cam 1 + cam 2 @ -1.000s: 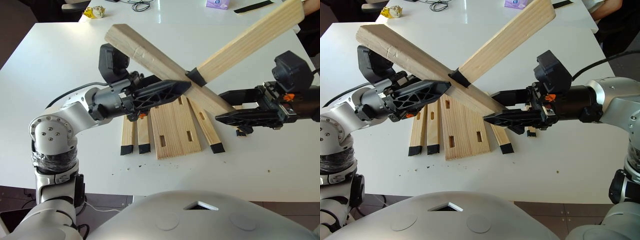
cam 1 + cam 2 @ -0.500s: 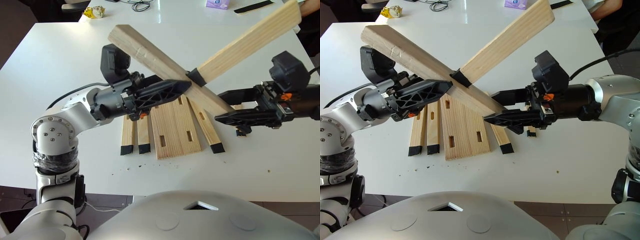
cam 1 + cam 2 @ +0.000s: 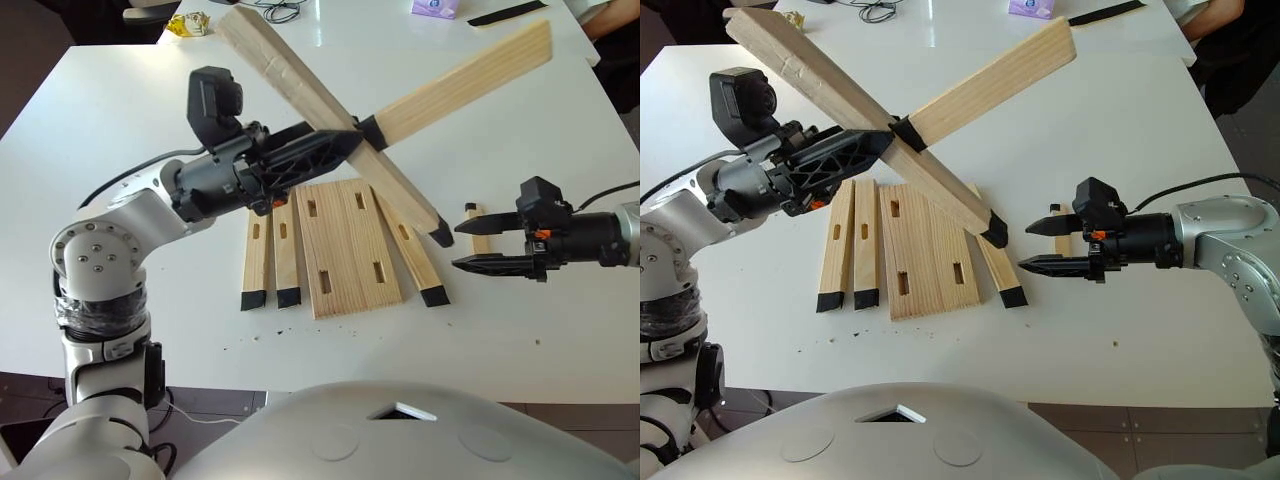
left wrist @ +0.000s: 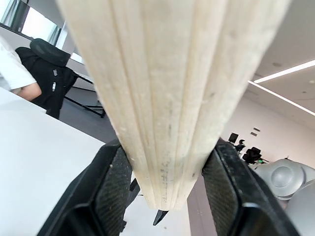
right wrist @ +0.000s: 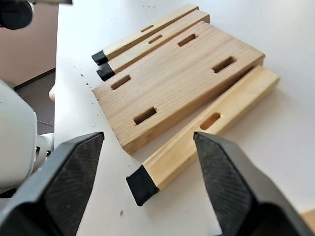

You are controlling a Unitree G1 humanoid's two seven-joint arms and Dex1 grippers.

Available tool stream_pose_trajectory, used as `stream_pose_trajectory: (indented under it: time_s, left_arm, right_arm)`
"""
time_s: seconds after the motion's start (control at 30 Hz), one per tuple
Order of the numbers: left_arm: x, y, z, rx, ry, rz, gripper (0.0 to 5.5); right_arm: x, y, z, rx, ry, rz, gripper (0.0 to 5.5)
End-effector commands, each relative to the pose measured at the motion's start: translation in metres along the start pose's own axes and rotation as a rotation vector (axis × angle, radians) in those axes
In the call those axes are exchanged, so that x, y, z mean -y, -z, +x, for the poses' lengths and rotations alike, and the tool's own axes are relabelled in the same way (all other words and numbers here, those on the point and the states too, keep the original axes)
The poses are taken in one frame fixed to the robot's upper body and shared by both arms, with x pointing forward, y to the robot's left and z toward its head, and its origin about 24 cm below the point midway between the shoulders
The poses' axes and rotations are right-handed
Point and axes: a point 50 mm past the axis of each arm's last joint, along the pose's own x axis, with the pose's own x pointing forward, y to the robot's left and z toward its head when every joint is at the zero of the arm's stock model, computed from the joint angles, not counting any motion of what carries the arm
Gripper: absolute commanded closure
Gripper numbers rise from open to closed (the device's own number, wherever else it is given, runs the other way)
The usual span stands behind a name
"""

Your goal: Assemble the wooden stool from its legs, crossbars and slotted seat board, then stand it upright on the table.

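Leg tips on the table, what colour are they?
Black, on pale wood; the leg tip shows best in the right wrist view.

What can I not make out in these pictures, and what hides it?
Small wooden piece: head views, the open right gripper covers part of it; its shape is unclear.
Joint of the crossed legs: head views, a black band wraps it; the fit is unclear.
Whatever lies past the left gripper: left wrist view, the clamped legs block it.
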Motion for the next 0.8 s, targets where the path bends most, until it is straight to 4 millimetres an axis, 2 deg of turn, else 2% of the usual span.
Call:
stream_pose_trajectory:
  time_s: [0.03, 0.23, 0.5, 0.8]
  left_arm:
    - [0.005, -0.002, -0.015, -0.15, -0.045, 0.137, 3.45]
    - [0.013, 0.004, -0.03, -0.332, -0.088, 0.32, 3.45]
    - [0.031, 0.02, -0.048, -0.365, -0.19, 0.409, 3.45]
    - [0.034, 0.036, -0.056, -0.435, -0.163, 0.507, 3.45]
  right_arm:
    - [-0.004, 0.004, -0.003, 0.019, 0.031, -0.006, 2.14]
    - [-0.017, 0.012, -0.003, 0.053, 0.086, 0.02, 2.14]
    - [-0.039, 0.02, -0.004, 0.098, 0.148, 0.061, 2.14]
    - [-0.044, 0.021, -0.002, 0.122, 0.182, 0.078, 2.14]
